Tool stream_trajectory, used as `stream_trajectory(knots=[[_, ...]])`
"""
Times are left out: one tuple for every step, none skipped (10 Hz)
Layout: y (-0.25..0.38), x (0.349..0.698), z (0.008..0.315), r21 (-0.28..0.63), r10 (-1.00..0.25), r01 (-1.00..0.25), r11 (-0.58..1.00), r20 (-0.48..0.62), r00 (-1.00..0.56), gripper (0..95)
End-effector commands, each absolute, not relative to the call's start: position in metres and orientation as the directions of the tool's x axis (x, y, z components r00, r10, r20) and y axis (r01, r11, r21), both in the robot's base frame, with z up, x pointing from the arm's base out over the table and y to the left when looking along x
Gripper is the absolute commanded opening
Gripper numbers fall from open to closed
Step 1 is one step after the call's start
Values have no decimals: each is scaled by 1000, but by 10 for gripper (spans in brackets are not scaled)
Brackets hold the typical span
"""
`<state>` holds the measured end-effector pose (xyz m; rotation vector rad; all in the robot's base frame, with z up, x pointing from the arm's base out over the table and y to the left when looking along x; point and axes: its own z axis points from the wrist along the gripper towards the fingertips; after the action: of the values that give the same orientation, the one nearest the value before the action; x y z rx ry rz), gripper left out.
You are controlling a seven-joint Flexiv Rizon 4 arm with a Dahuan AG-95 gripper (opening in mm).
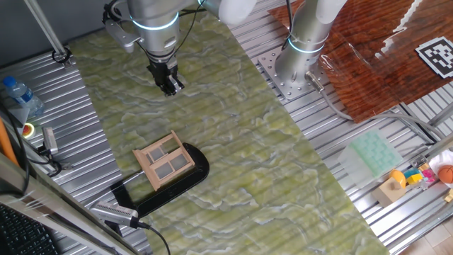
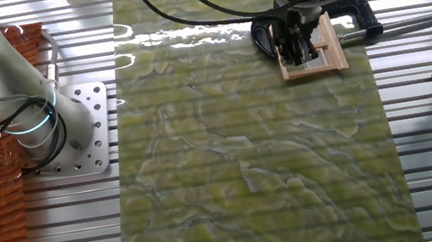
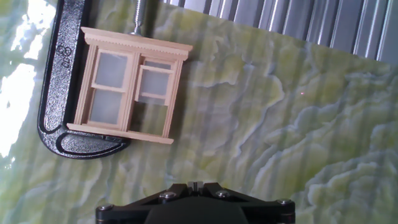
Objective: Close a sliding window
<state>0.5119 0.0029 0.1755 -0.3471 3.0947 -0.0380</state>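
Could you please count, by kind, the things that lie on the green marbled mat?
Window: 1
Black clamp: 1
Total: 2
The claw hangs above the mat, not on it.

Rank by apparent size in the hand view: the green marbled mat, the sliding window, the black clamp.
1. green marbled mat, filling most of the frame.
2. and 3. black clamp and sliding window: too alike to rank, and the clamp is cut off by the frame's top edge.
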Motion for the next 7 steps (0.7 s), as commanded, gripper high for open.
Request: stream_trajectory(knots=[[5,517,177,-30,-218,-217,976,-20,-976,0],[7,522,179,-37,-223,-223,974,-14,-975,0],[11,528,178,-35,-240,-239,970,-12,-971,0],[18,537,175,-29,-257,-256,966,-18,-966,0],[25,545,174,-30,-273,-273,962,-21,-962,0],[34,553,174,-31,-289,-288,957,-20,-957,0],[41,559,174,-31,-321,-321,947,-19,-947,0]])
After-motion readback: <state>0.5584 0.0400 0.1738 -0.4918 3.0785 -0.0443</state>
